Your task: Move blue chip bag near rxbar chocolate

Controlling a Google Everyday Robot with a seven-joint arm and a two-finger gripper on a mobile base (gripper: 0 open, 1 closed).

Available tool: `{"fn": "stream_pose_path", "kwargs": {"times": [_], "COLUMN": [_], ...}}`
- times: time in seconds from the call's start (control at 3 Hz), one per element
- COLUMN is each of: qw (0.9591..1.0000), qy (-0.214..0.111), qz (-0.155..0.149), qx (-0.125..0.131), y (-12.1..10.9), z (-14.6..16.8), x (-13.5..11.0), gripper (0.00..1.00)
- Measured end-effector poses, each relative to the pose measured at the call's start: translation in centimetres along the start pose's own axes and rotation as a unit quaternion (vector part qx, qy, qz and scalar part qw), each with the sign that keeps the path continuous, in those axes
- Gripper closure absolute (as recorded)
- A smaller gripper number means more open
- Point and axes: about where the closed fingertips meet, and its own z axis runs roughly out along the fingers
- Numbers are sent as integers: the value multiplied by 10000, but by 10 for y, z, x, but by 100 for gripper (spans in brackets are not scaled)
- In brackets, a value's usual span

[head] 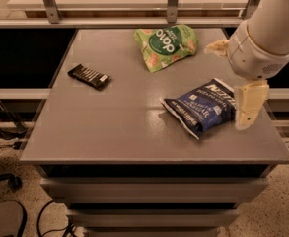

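The blue chip bag (201, 106) lies flat on the right part of the grey table (119, 132), dark navy with white lettering. The rxbar chocolate (89, 76), a small black bar, lies on the left part of the table, well apart from the bag. My gripper (246, 107) hangs from the white arm (270, 33) at the table's right edge, just right of the blue bag and slightly above it. It holds nothing that I can see.
A light-green snack bag (166, 46) lies at the back of the table, behind the blue bag. A metal rail with posts (172, 1) runs along the back edge. Drawers sit under the tabletop; cables lie on the floor at left.
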Motion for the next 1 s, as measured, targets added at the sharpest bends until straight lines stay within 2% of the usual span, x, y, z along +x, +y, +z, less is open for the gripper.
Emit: {"fn": "stream_pose_path", "kwargs": {"times": [0.33,0.67,1.0], "qw": [9978,9937,9905], "qy": [162,291,361], "qz": [-617,-1015,-1175], "qx": [-166,-386,-611], "y": [-9,-15,-19], "z": [41,78,107], "x": [1,2,6], "gripper": [0,15,38]}}
